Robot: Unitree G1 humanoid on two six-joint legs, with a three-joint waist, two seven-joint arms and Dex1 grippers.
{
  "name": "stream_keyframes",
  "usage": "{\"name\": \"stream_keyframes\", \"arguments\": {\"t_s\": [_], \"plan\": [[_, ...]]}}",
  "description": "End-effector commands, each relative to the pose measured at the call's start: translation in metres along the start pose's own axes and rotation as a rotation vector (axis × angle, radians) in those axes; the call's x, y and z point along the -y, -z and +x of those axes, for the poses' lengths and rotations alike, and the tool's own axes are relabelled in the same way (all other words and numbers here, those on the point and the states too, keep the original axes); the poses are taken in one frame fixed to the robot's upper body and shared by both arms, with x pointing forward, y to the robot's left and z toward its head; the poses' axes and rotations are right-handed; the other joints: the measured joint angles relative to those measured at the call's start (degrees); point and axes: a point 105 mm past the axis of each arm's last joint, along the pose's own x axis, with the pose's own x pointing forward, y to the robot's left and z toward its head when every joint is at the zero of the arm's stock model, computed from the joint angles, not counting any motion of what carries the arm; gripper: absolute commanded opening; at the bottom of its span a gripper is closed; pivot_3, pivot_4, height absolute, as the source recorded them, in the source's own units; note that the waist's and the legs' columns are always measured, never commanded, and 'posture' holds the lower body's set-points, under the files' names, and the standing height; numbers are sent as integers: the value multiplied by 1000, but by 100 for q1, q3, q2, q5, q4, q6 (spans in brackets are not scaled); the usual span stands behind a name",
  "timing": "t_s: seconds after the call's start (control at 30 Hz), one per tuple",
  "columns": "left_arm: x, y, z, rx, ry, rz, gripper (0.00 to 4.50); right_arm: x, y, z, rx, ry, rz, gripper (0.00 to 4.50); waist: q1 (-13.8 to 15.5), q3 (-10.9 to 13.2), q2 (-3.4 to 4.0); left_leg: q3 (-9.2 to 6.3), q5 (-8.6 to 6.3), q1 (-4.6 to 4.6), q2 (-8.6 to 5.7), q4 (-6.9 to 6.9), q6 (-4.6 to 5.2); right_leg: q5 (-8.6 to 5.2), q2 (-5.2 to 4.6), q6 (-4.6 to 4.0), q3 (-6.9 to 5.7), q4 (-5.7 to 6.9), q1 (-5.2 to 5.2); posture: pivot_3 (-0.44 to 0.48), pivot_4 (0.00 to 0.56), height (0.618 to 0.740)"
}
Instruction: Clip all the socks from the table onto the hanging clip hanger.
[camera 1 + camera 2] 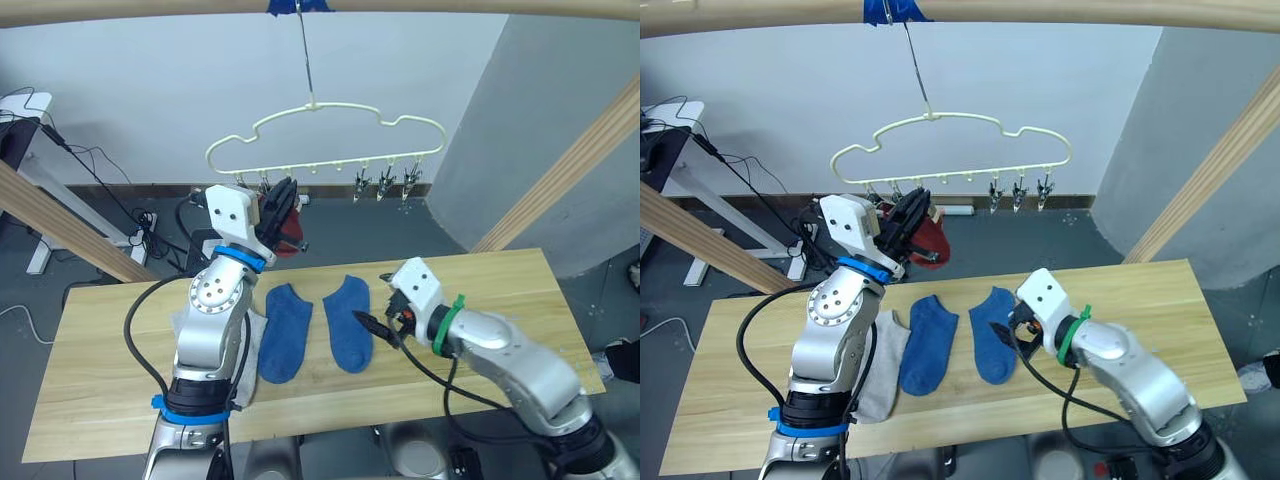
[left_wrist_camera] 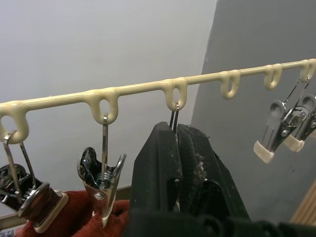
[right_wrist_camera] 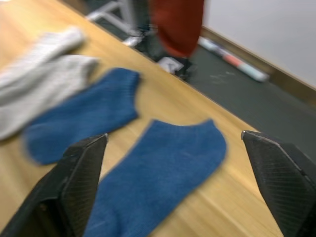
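I read the left gripper (image 1: 281, 203) raised at the straight bar of the thin pale-yellow, cloud-outlined clip hanger (image 1: 322, 127), its black fingers (image 2: 170, 168) pressed together around the third small metal clip (image 2: 175, 116), just beside the hanging rust-red knit socks (image 1: 928, 240). In the left wrist view I see two clips (image 2: 102, 185) biting the red fabric at its top edge. Three free metal clips (image 1: 384, 183) hang at the bar's right end.

The right gripper (image 3: 173, 182) hovers low over the long light wooden plank table (image 1: 500, 290), fingers spread wide and holding nothing, directly above the right-hand blue ankle sock (image 1: 350, 322). The second blue sock (image 1: 284, 331) lies flat just to its left, the two apart. Two light grey socks (image 1: 878, 365) lie overlapped at the left end of the row, partly behind the left arm.
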Motion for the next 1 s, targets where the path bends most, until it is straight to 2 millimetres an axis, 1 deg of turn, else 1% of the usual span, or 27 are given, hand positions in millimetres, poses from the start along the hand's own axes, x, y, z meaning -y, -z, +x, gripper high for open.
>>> {"name": "stream_keyframes", "arguments": {"t_s": [0.03,0.1,0.17,0.27,0.4,0.53,0.6,0.7,0.8,0.9,1.0], "plan": [[1,-21,2,66,38,28,0,-6,23,25,-37,166,18,4432,1,-3,-4,-2,0,1,2,-1,0,0,3,0,-2,0,0,-264,297,740],[2,-23,2,66,57,38,0,-6,29,33,-44,236,68,4432,1,-3,-3,-5,2,1,5,-5,-3,0,3,-1,-3,3,-4,-264,297,740],[1,-23,2,62,52,30,0,-11,33,41,-54,236,96,4432,4,-3,-3,2,3,-2,5,-6,-5,1,2,-1,4,5,-10,-244,294,740],[0,-23,2,55,48,30,0,-12,35,56,-36,287,129,4432,26,-3,-4,6,2,-3,2,-2,-5,1,-6,-1,8,2,-8,-238,293,740],[0,-23,0,49,50,31,0,-14,40,64,-35,306,169,4432,36,-3,-4,-1,2,-2,3,-6,-5,1,0,-1,2,3,-9,-227,291,740],[-2,-23,-1,43,45,37,0,-18,60,77,-94,304,206,4432,35,-4,-4,2,2,-2,3,-7,-5,1,-1,-1,4,3,-9,-220,290,740],[-3,-23,-2,40,43,38,0,-20,70,79,-132,295,212,4432,35,-7,-5,4,2,0,4,-5,-4,3,-1,-4,5,4,-9,-220,290,740],[-4,-22,-2,37,39,35,0,-20,79,79,-159,297,207,4432,36,-12,-7,0,3,6,3,-4,-5,4,0,-6,2,6,-2,-220,290,740],[-8,-22,-3,31,29,23,0,-18,85,76,-172,302,195,3922,36,-13,-8,0,3,12,3,-4,-5,5,1,-7,3,6,4,-214,291,740],[-12,-22,-4,26,29,-3,0,-17,92,71,-189,304,178,2962,42,-14,-7,-3,4,12,3,-3,-6,5,1,-7,1,9,4,-217,294,740],[-9,-23,-4,22,69,-26,0,-15,97,67,-197,306,168,1920,50,-14,-7,-3,4,11,3,-3,-6,5,1,-7,1,8,4,-217,295,740]]}}
